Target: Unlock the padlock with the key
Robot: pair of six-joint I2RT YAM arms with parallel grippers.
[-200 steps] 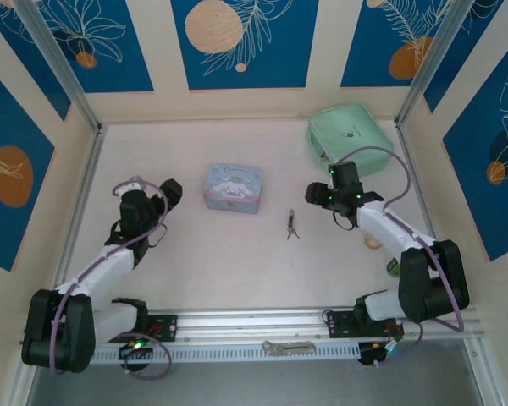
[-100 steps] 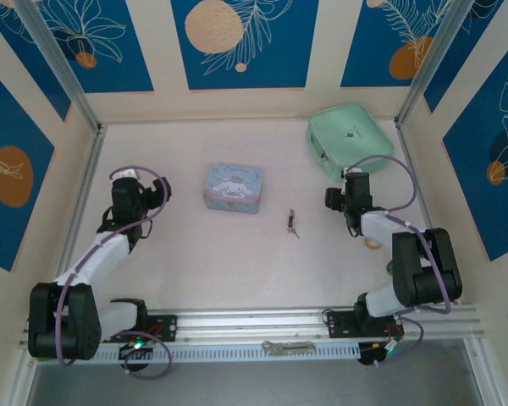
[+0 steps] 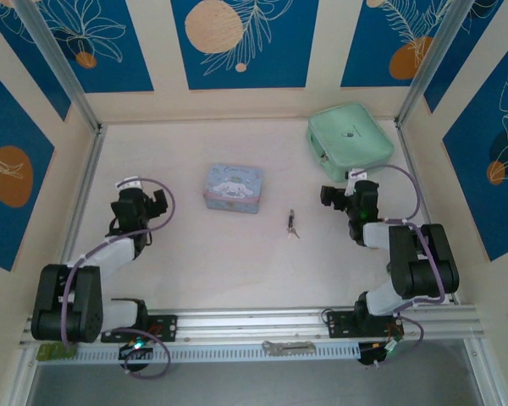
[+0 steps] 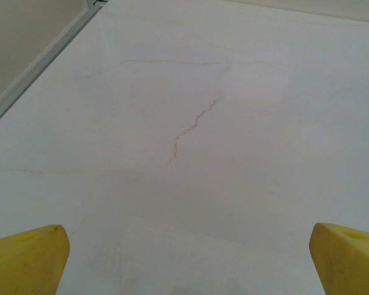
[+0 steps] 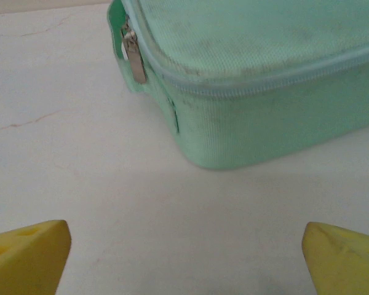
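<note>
From above: pale tabletop (image 3: 195,262) boxed in by blue-and-cream floral walls (image 3: 237,42), blue tin (image 3: 234,188) mid-back, mint pouch (image 3: 350,135) far right. The key (image 3: 291,222) is a thin sliver betw. tin and right arm, the padlock too small to make out. Both arms are folded low, left pincer (image 3: 158,201) and right pincer (image 3: 327,195) pointing inward. Left wrist cam: yellow pads (image 4: 26,258) wide apart over bare tabletop w/ a hairline crack (image 4: 190,126). Right wrist cam: pads (image 5: 24,255) spread wide too, pouch w/ its zip pull (image 5: 133,54) just ahead.

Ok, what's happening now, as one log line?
left gripper: open, empty | right gripper: open, empty, facing green pouch | padlock, key: on table, untouched
</note>
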